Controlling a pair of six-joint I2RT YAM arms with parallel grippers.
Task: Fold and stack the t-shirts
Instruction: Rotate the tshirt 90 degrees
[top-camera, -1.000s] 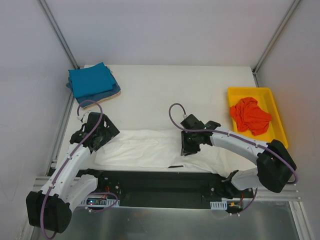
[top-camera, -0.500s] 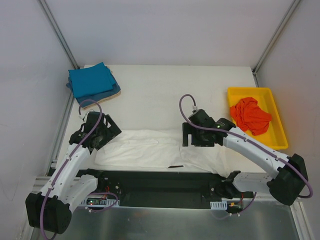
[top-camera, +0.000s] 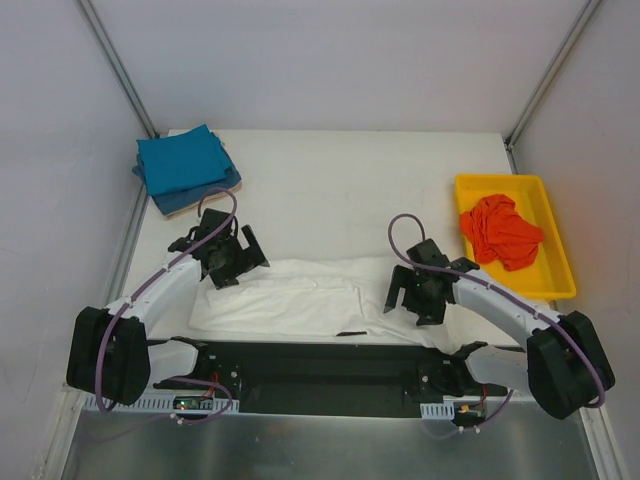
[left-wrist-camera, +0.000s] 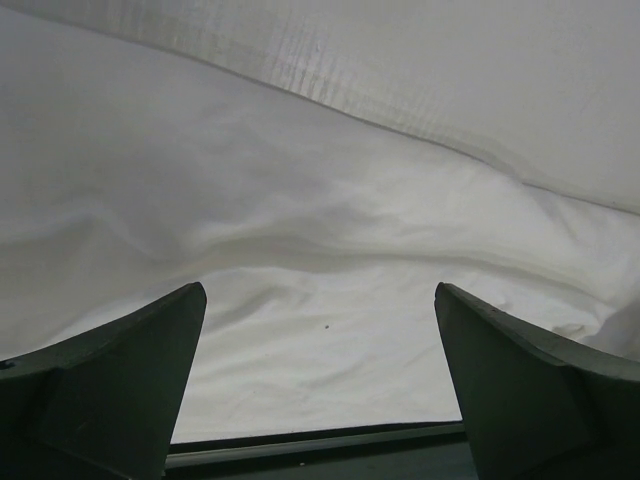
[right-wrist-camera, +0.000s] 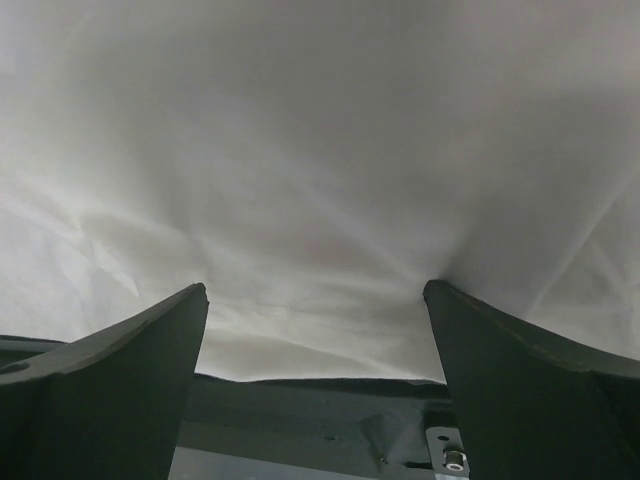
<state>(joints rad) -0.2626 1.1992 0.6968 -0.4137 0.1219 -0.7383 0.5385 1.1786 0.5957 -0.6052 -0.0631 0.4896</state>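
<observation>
A white t-shirt (top-camera: 300, 300) lies spread in a long strip along the table's near edge, with a small black mark (top-camera: 350, 333) at its front hem. My left gripper (top-camera: 232, 265) is open over its left end; the left wrist view shows cloth (left-wrist-camera: 320, 200) between wide-apart fingers (left-wrist-camera: 130, 380). At the shirt's right end my right gripper (top-camera: 410, 300) is open, holding nothing, with white cloth (right-wrist-camera: 320, 150) filling the right wrist view. Folded teal-blue shirts (top-camera: 180, 160) are stacked at the back left on a tan one (top-camera: 228, 187). An orange-red shirt (top-camera: 500, 230) lies crumpled.
The orange-red shirt sits in a yellow plastic tray (top-camera: 556, 250) at the right side. Metal frame posts (top-camera: 120, 70) rise at the back corners, with white walls behind. A black rail (top-camera: 320, 365) runs along the table's front between the arm bases.
My right gripper opened, let go of the white shirt and moved right toward the shirt's right end. My left arm swung right over the shirt's left end, still open.
</observation>
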